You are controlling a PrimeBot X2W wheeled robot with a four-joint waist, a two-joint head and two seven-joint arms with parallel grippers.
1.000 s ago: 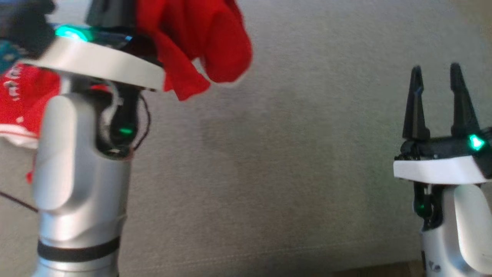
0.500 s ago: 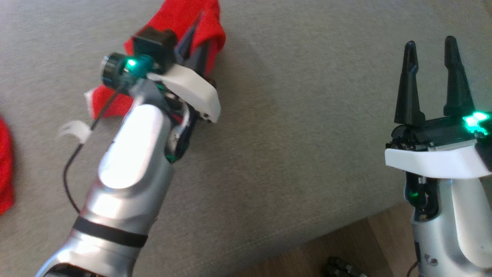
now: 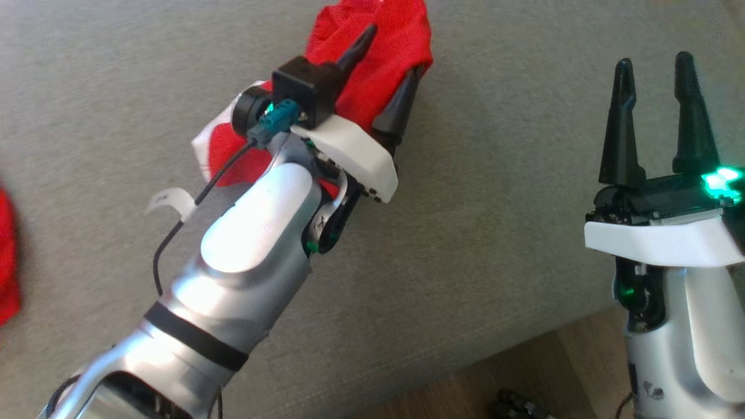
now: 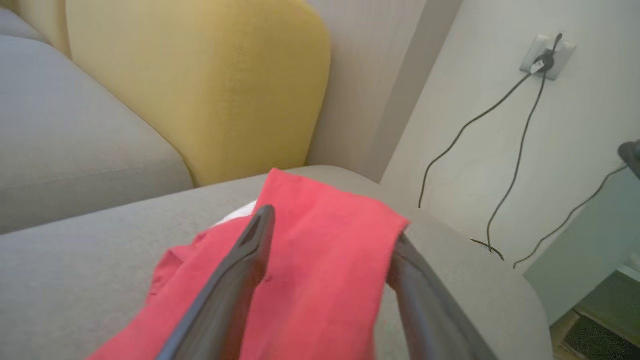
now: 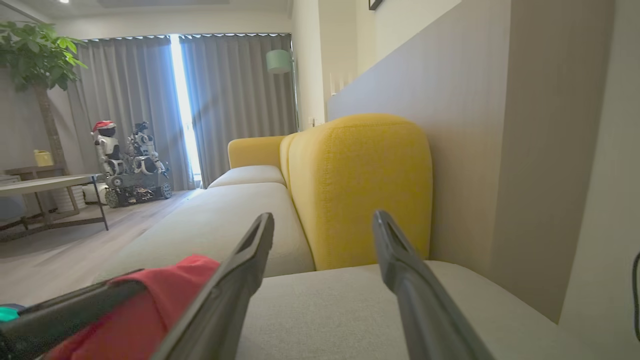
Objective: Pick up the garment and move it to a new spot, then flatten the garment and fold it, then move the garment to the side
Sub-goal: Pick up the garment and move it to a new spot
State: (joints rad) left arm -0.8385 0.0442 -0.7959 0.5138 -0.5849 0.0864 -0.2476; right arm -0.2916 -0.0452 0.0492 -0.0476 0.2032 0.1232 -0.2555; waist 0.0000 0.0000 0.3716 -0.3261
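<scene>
The red garment (image 3: 381, 75) lies bunched on the grey sofa seat (image 3: 500, 203) at the top middle of the head view. My left gripper (image 3: 394, 49) reaches into it with its fingers spread wide, so it is open, and the cloth lies between them. In the left wrist view the garment (image 4: 325, 260) spans the gap between the left gripper (image 4: 332, 225) fingers and overlaps the right one. My right gripper (image 3: 654, 58) stands open and holds nothing, over the seat at the right. The right wrist view looks past the right gripper (image 5: 324, 217) to the garment (image 5: 165, 295) at lower left.
A yellow back cushion (image 4: 200, 90) and a wall with hanging cables (image 4: 500, 150) lie beyond the garment. Another piece of red cloth (image 3: 6, 256) shows at the left edge. The seat's front edge meets wooden floor (image 3: 559, 372) at lower right. A table (image 5: 45, 185) and another robot (image 5: 125, 160) stand far off.
The head camera tilted down early on. My left gripper carried the garment down and to the right onto the seat, and its fingers have opened. The right gripper stayed open.
</scene>
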